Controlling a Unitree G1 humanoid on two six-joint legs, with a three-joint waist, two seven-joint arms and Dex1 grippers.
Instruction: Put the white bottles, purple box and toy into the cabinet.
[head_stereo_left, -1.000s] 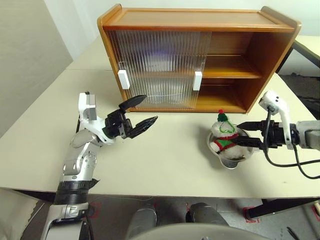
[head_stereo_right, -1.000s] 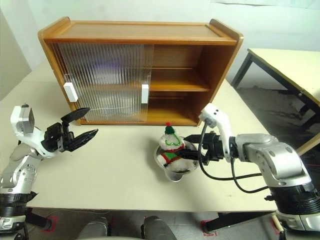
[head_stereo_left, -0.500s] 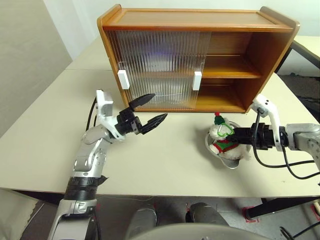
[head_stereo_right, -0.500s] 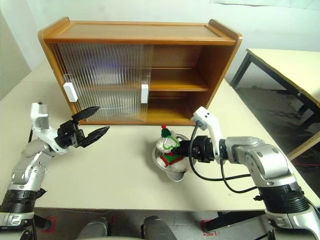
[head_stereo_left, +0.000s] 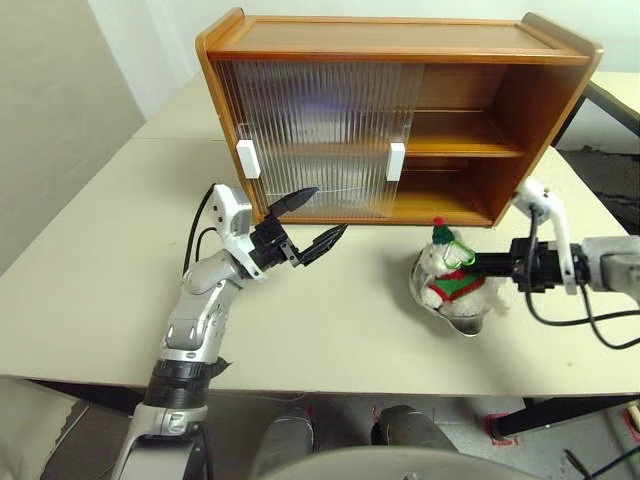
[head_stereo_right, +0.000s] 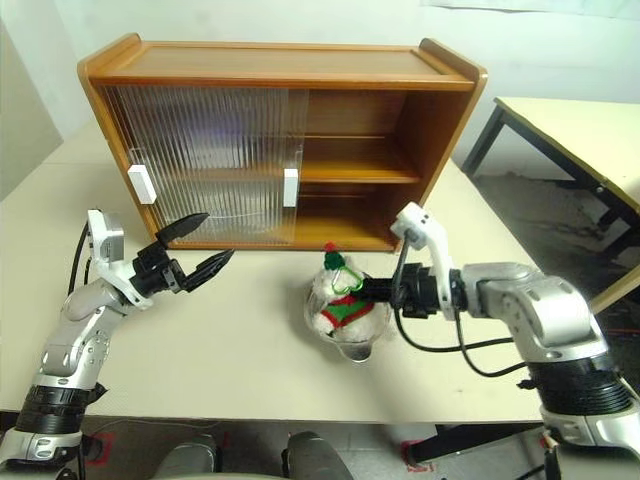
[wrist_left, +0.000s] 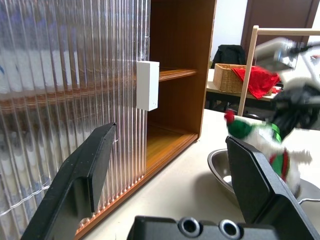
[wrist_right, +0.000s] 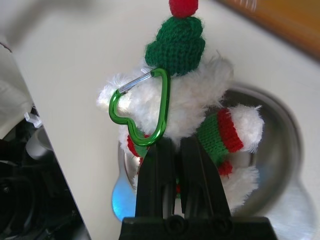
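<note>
The toy (head_stereo_left: 447, 270), a white plush with green hat, heart-shaped clip and striped scarf, hangs just over a steel bowl (head_stereo_left: 457, 312). My right gripper (head_stereo_left: 478, 264) is shut on the toy's body, and the right wrist view shows its fingers (wrist_right: 157, 165) pinched into the fur below the scarf. The cabinet (head_stereo_left: 400, 40) stands behind it, with its ribbed doors (head_stereo_left: 320, 130) covering the left half and the right half open. My left gripper (head_stereo_left: 328, 212) is open and empty, close to the doors' lower edge. The white bottles and the purple box show blurred behind the ribbed doors.
Two white handles (head_stereo_left: 248, 158) (head_stereo_left: 396, 161) sit on the sliding doors. Bare wooden shelves (head_stereo_left: 465, 135) show in the open right half. A second table (head_stereo_right: 570, 130) stands to the far right. The pale tabletop (head_stereo_left: 330, 310) lies between my arms.
My right gripper has shut on the toy and raised it slightly in the bowl. My left gripper has moved right, closer to the cabinet doors, and stays open.
</note>
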